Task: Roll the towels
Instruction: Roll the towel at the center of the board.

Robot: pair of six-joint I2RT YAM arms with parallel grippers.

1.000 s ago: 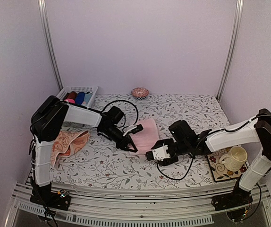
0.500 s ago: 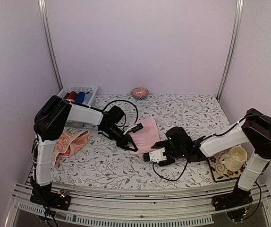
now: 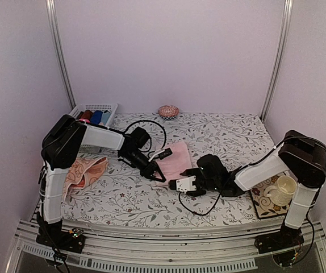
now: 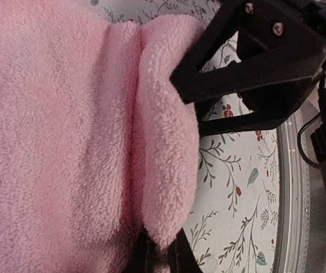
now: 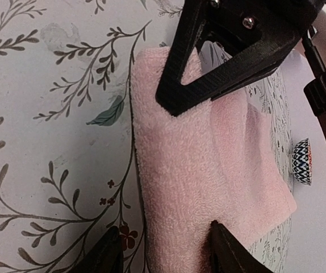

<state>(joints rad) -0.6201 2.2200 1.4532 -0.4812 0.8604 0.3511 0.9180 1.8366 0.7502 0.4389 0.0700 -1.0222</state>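
Note:
The light pink towel [image 3: 178, 156] lies flat in the middle of the table, with a fold raised along its near edge [image 4: 163, 148]. My left gripper [image 3: 159, 177] is shut on that fold at the towel's near left corner [image 4: 160, 250]. My right gripper [image 3: 179, 184] is open and straddles the same near edge from the right. One finger [image 5: 103, 256] rests over the tablecloth and the other [image 5: 231, 253] over the pink towel [image 5: 197, 170]. The left gripper's black fingers [image 5: 225, 62] show just ahead in the right wrist view. The peach patterned towel [image 3: 83, 172] lies crumpled at the left.
A white basket [image 3: 97, 106] holding rolled cloths stands at the back left. A small patterned round object [image 3: 168, 110] sits at the back wall. A cream mug [image 3: 282, 190] stands on a patterned coaster [image 3: 260, 203] at the right. A black cable [image 3: 200, 209] loops under the right wrist.
My right gripper has moved left to the pink towel's near edge and its jaws have narrowed. The left gripper has kept its hold.

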